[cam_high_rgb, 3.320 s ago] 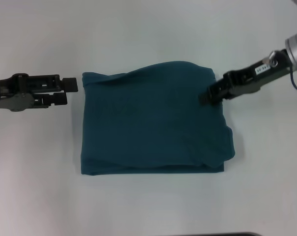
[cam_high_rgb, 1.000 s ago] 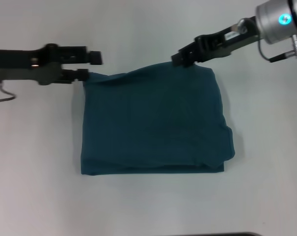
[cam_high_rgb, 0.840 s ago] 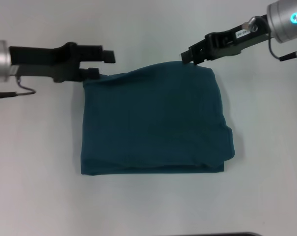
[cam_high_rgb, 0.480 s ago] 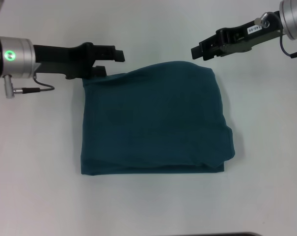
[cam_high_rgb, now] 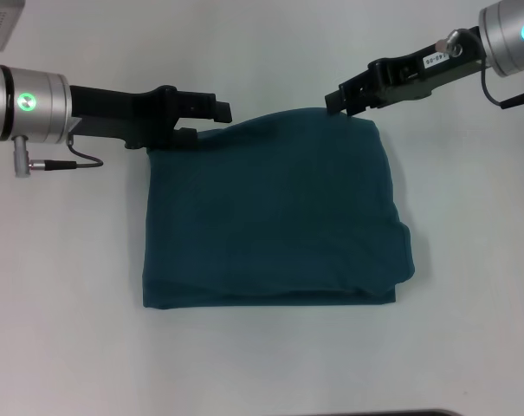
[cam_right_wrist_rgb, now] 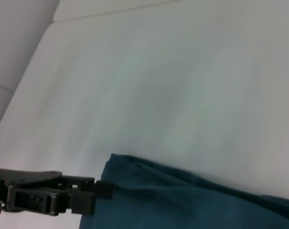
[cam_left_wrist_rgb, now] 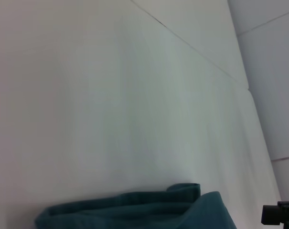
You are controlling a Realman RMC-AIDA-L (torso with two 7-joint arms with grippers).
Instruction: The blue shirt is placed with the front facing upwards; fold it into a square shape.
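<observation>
So, folded blue shirt flat on counter; left tool spread at 11 o'clock corner, right tool at 1 o'clock, grip unclear.

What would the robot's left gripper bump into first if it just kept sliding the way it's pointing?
Probably the raised far edge of the blue shirt: the left gripper points along it, toward the right gripper beyond. Its height over the cloth is unclear.

The shirt is plain dark teal-blue, with no lettering showing on its folded top. Around it the bench is plain white. Both tools, left and right, are black on silver arms with small green-blue lights.
</observation>
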